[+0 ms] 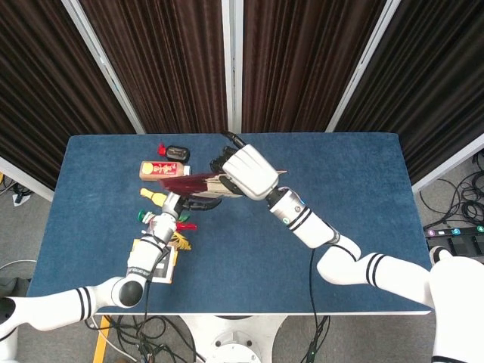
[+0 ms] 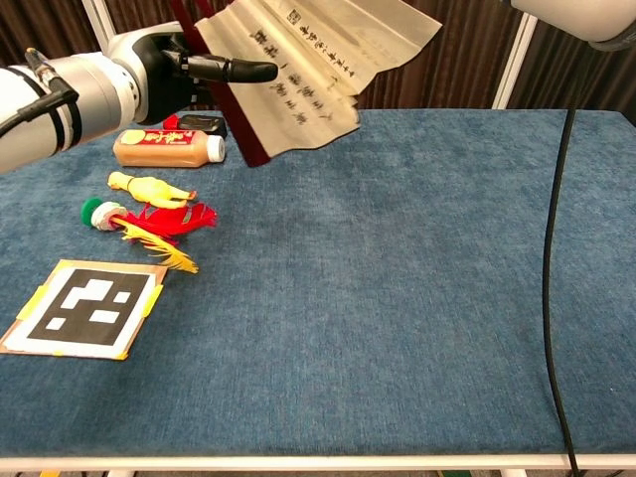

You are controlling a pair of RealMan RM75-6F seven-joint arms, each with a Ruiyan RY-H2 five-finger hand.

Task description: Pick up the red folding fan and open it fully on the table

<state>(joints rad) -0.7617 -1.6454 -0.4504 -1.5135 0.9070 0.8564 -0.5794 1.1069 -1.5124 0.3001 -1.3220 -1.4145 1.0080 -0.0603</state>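
The red folding fan (image 2: pixel 298 70) hangs partly spread above the table's far left. Its cream paper carries black writing and a dark red outer rib (image 2: pixel 237 117) slants down its left edge. In the head view the fan (image 1: pixel 193 183) shows as a red strip between both hands. My right hand (image 1: pixel 246 172) grips its right end from above; the chest view does not show this hand. My left hand (image 2: pixel 184 70) holds the left rib, with a dark finger lying across the paper, and shows in the head view too (image 1: pixel 187 203).
A brown bottle (image 2: pixel 169 147), a small black object (image 2: pixel 204 124), a yellow toy chicken (image 2: pixel 149 187) and a red feathered toy (image 2: pixel 154 221) lie at the left. A black-and-white marker card (image 2: pixel 87 306) sits near the front left. A black cable (image 2: pixel 549 298) hangs at right.
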